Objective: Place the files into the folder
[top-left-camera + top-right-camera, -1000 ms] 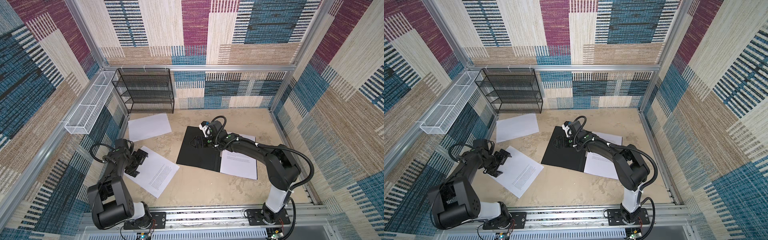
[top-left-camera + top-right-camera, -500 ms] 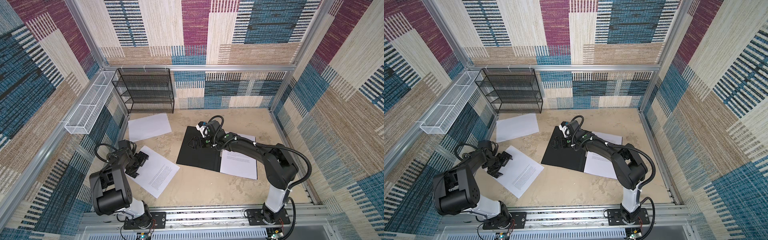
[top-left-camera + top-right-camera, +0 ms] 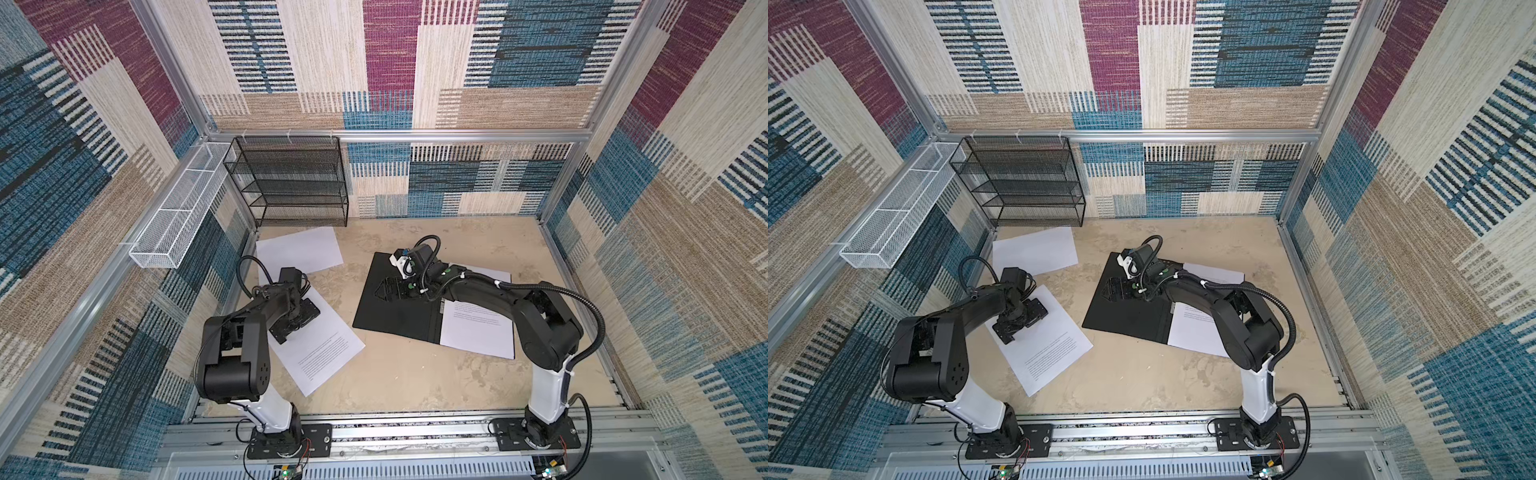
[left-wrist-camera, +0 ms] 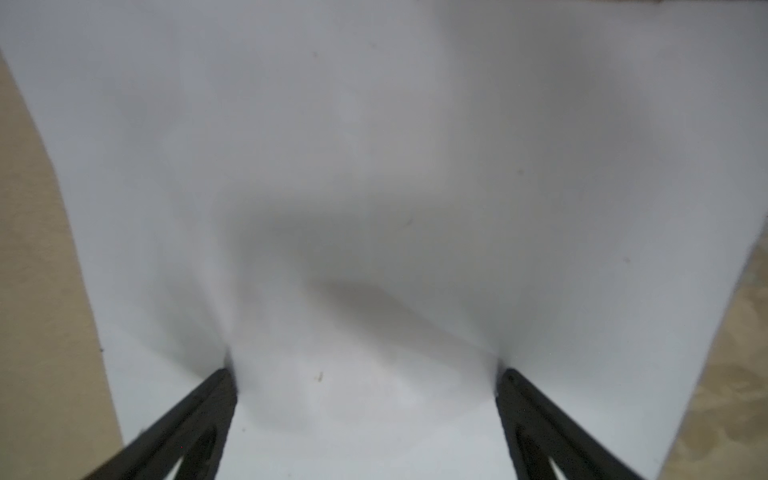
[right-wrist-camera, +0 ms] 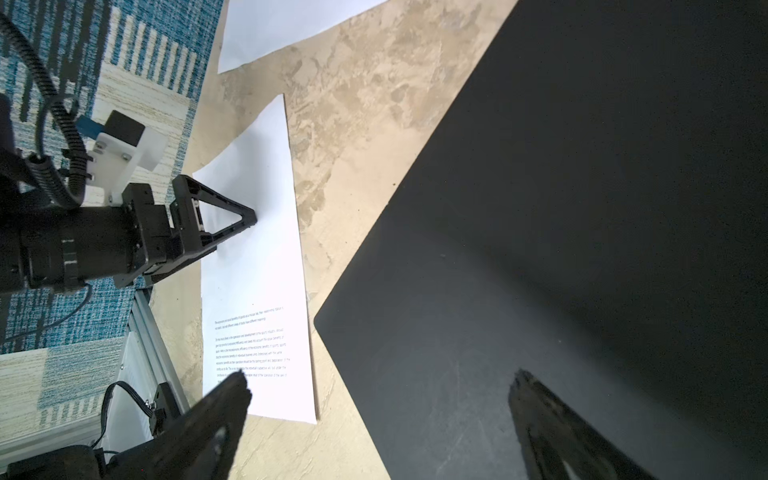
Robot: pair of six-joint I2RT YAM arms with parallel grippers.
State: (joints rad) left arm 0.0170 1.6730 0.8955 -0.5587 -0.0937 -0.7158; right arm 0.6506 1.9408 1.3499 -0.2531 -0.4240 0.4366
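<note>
The folder (image 3: 390, 316) (image 3: 1125, 316) lies open at the middle, black inside up. A printed sheet (image 3: 478, 332) (image 3: 1196, 332) lies on its right half. My right gripper (image 3: 384, 289) (image 3: 1113, 289) (image 5: 380, 382) hovers open just above the bare left half (image 5: 540, 208), holding nothing. Another printed file (image 3: 324, 353) (image 3: 1050, 353) (image 5: 257, 270) (image 4: 374, 166) lies left of the folder. My left gripper (image 3: 297, 322) (image 3: 1022, 322) (image 4: 365, 374) (image 5: 232, 216) is open with both fingertips pressed on its blank end; the paper bulges slightly between them. A blank sheet (image 3: 299, 249) (image 3: 1036, 251) (image 5: 282, 25) lies further back.
A black wire-mesh rack (image 3: 291, 183) (image 3: 1021, 183) stands against the back wall at the left. A white wire basket (image 3: 178, 216) (image 3: 897, 216) hangs on the left wall. Patterned walls enclose the beige table (image 3: 415, 382) on three sides.
My left arm has swung its elbow inward and its gripper has shifted a little right, further onto the printed sheet. The right gripper has hardly moved.
</note>
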